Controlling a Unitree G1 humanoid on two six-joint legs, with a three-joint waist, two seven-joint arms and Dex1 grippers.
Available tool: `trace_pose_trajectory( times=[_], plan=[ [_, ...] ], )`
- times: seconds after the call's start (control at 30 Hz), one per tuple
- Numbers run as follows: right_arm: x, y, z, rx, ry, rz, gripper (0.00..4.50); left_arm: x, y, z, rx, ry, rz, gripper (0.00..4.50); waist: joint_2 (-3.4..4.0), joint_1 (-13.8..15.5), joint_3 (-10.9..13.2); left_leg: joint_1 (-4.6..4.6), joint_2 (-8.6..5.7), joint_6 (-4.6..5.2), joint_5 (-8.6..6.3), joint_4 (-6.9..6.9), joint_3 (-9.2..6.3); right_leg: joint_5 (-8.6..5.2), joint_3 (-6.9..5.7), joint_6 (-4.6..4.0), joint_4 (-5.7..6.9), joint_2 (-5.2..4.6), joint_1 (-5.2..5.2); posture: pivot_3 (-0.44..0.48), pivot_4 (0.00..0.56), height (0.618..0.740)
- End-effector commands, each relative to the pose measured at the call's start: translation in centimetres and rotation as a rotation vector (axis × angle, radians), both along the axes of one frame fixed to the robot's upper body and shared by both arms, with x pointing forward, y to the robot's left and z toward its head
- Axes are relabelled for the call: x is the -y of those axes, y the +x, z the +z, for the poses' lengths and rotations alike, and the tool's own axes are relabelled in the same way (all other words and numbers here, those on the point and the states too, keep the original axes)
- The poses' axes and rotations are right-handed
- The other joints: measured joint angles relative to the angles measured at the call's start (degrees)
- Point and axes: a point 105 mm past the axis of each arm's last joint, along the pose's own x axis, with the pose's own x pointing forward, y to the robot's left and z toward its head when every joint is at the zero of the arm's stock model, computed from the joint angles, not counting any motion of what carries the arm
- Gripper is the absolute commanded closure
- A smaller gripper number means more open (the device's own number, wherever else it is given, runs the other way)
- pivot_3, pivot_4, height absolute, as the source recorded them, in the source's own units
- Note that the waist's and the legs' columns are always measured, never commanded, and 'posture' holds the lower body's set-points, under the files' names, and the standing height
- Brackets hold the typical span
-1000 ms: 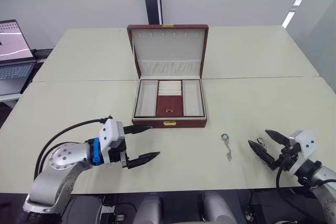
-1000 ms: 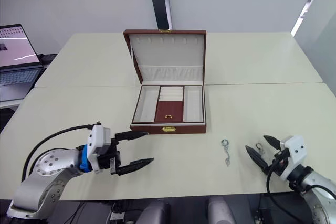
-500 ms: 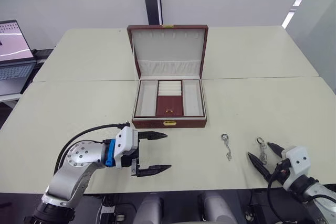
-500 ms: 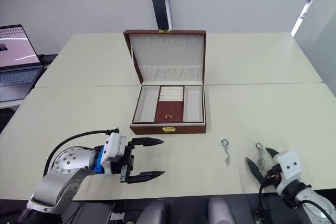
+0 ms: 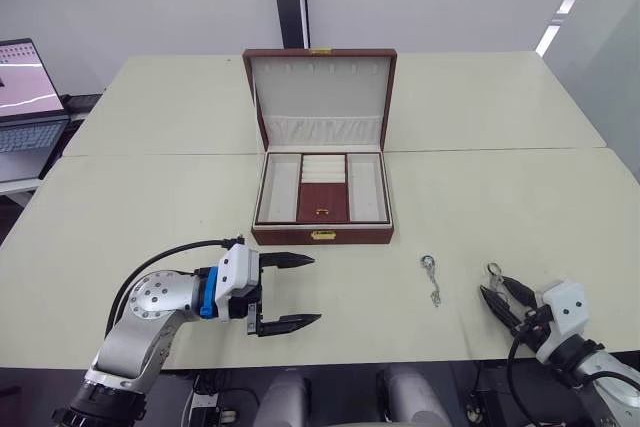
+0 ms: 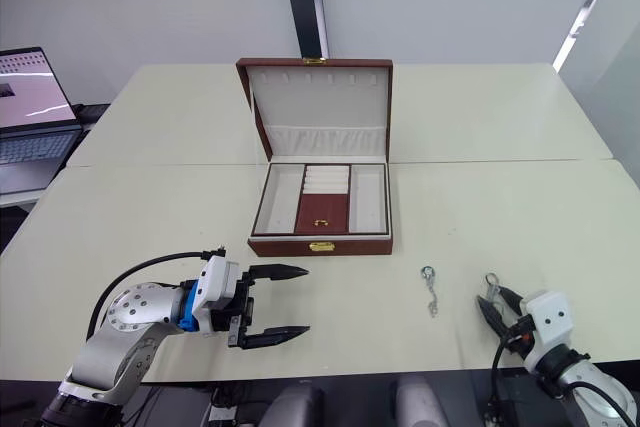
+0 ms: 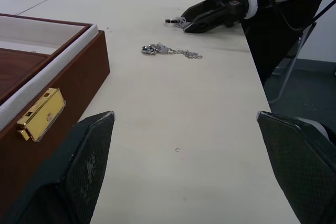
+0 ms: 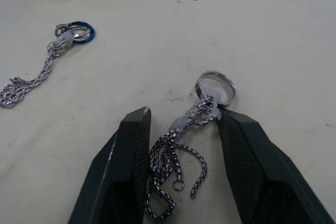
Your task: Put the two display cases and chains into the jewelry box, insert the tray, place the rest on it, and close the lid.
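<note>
jewelry box [image 5: 322,209]: stood open mid-bench, its clasp side facing the near edge.
lid [image 5: 320,97]: upright behind the box, cream lining and gathered pocket facing forward.
tray [image 5: 323,188]: sat inside the box, cream side sections empty, ridged rolls in the far part of the middle section, a brown panel in the near part.
chain by the box [image 5: 432,278]: lay flat on the bench, nearer the near edge than the box's front right corner, ringed end pointing toward the box.
second chain [image 8: 185,141]: bunched between the right hand's fingers near the near right corner, its silver ring just past the fingertips, resting on the bench.
right hand [image 6: 498,304]: narrow, fingers flanking the second chain; whether they were gripping it could not be told.
left hand [image 5: 292,291]: wide apart, holding nothing, just above the bench close to the near edge, in front of the box's left corner.
laptop [image 5: 24,105]: open, off the bench's far left side.
</note>
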Motion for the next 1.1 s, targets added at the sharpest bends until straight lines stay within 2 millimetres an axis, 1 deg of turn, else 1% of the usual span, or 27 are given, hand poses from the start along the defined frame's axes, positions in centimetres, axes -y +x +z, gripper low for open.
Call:
trace_pose_trajectory(
  times=[0.03,0.2,0.33,0.5,0.57,0.67,0.83,0.87,0.93,1.1],
  plan=[
    [0.0,-0.6,-1.0,-0.052,0.016,-0.003,3.43,0.4,0.0,0.9,0.048,-0.021,-0.004,0.00,-0.01,0.00,-0.01,0.00,0.00,0.00,0.00,0.00,0.00,0.00,0.00,0.00,0.00,0.00,0.00,0.000,0.150,0.740],
    [0.1,-0.4,-0.8,-0.049,0.026,-0.010,4.46,0.5,0.0,1.0,0.053,-0.028,-0.002,0.00,-0.06,0.00,-0.05,0.02,0.01,0.00,0.00,0.00,0.00,0.00,0.00,0.00,0.00,0.01,0.02,0.000,0.150,0.740],
    [0.2,-0.3,-0.6,-0.042,0.034,-0.011,4.47,0.5,0.1,1.0,0.056,-0.033,0.001,0.00,-0.07,0.00,-0.05,0.03,0.00,0.00,0.00,0.00,0.00,0.00,0.00,0.00,0.00,0.00,0.03,0.000,0.150,0.740],
    [0.4,0.2,0.3,-0.009,0.045,-0.007,4.47,0.6,0.2,1.0,0.056,-0.037,0.003,0.00,-0.06,-0.01,-0.05,0.04,0.01,0.00,0.00,0.00,0.00,0.00,0.00,0.00,0.00,0.01,0.03,0.000,0.150,0.740],
    [0.2,0.5,1.1,0.015,0.050,0.015,4.47,0.6,0.3,1.0,0.058,-0.039,0.006,0.00,-0.06,-0.01,-0.05,0.04,0.00,0.00,0.00,0.00,0.01,0.00,0.00,0.00,0.00,0.01,0.03,0.000,0.150,0.740],
    [-0.2,1.2,3.0,0.061,0.078,0.049,4.47,0.5,0.6,1.1,0.061,-0.046,0.022,0.00,-0.05,-0.02,-0.05,0.04,0.00,0.00,0.00,0.00,0.02,0.00,0.02,0.00,0.00,0.01,0.03,0.000,0.150,0.740],
    [-1.8,2.2,5.9,0.108,0.094,0.151,4.49,0.2,0.9,1.0,0.060,-0.058,0.063,0.00,-0.01,0.01,-0.03,0.03,-0.01,0.00,0.00,0.01,0.00,0.00,0.01,0.00,0.01,0.01,0.03,0.000,0.150,0.740],
    [-2.3,2.5,6.7,0.121,0.096,0.181,4.49,0.1,0.9,1.0,0.061,-0.064,0.080,0.00,-0.01,0.03,-0.03,0.02,-0.01,0.00,0.00,0.01,0.00,0.00,0.01,0.00,0.01,0.00,0.03,0.000,0.150,0.740],
    [-3.0,2.9,7.7,0.135,0.100,0.221,4.49,0.1,1.0,1.1,0.063,-0.072,0.102,0.00,-0.01,-0.01,-0.03,0.02,-0.01,0.00,0.00,0.01,0.00,0.00,0.01,0.00,0.01,0.00,0.03,0.000,0.150,0.740],
    [-5.6,4.5,10.4,0.177,0.109,0.350,4.49,0.1,1.1,1.3,0.065,-0.098,0.177,0.00,-0.02,-0.04,-0.03,0.03,-0.01,0.00,0.00,0.01,0.00,0.00,0.00,0.00,0.01,0.01,0.02,0.000,0.150,0.740]
  ],
)
